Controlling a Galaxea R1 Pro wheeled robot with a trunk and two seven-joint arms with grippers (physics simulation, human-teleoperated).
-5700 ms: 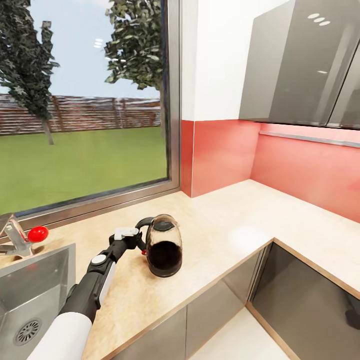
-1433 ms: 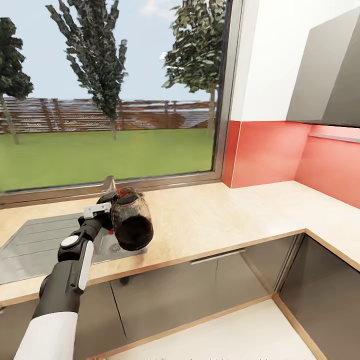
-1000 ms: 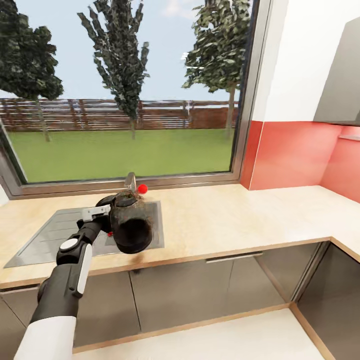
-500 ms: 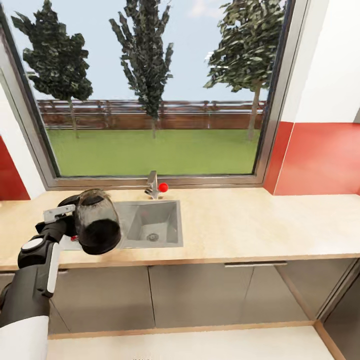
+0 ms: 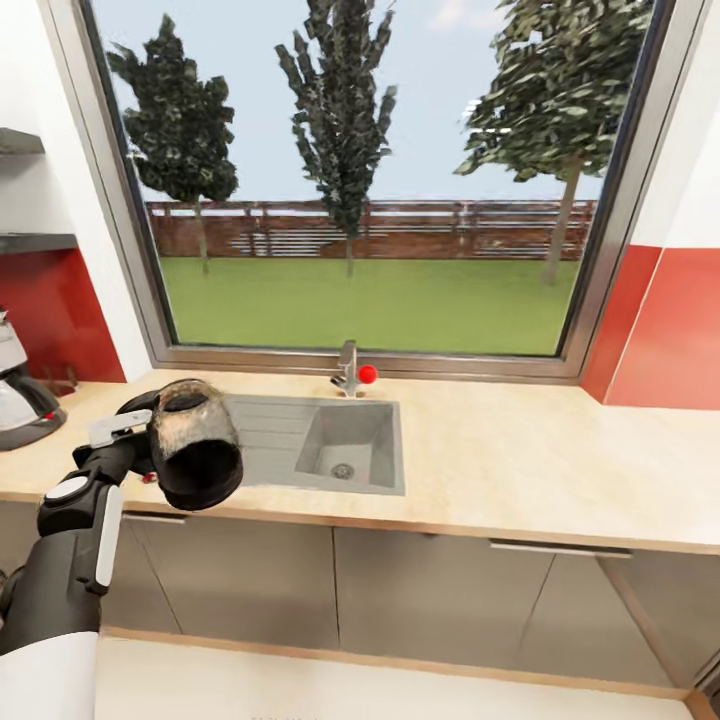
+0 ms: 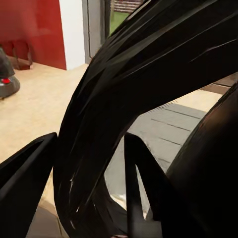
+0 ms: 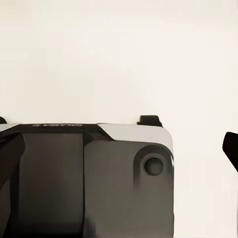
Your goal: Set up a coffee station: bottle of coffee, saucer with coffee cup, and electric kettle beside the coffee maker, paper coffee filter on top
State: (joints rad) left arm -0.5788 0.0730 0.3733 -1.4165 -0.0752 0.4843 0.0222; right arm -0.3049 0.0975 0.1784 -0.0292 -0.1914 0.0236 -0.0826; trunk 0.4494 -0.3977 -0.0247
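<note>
My left gripper (image 5: 133, 418) is shut on the black loop handle of the electric kettle (image 5: 196, 455), which hangs tilted in the air with its black base toward the camera, in front of the light-wood countertop (image 5: 520, 470) left of the sink. In the left wrist view the kettle handle (image 6: 124, 99) runs between the fingers (image 6: 25, 183). The coffee maker (image 5: 18, 400) stands on the countertop at the far left, cut off by the picture edge, and appears again as coffee maker (image 6: 7, 79). The kitchen shelf (image 5: 35, 242) hangs above it. My right gripper (image 7: 119, 163) is open, with dark fingertips (image 7: 231, 148) wide apart.
A steel sink (image 5: 330, 450) with a drainboard is set in the countertop, and a faucet with a red knob (image 5: 352, 370) stands behind it under a big window. Dark grey cabinets (image 5: 420, 600) run below. A thicker board (image 5: 18, 140) hangs above the shelf. Red backsplash (image 5: 660, 330) lies right.
The camera has swung left along the countertop, bringing the coffee maker and shelf into view. The left gripper still holds the kettle, lifted off the counter since the earliest frame.
</note>
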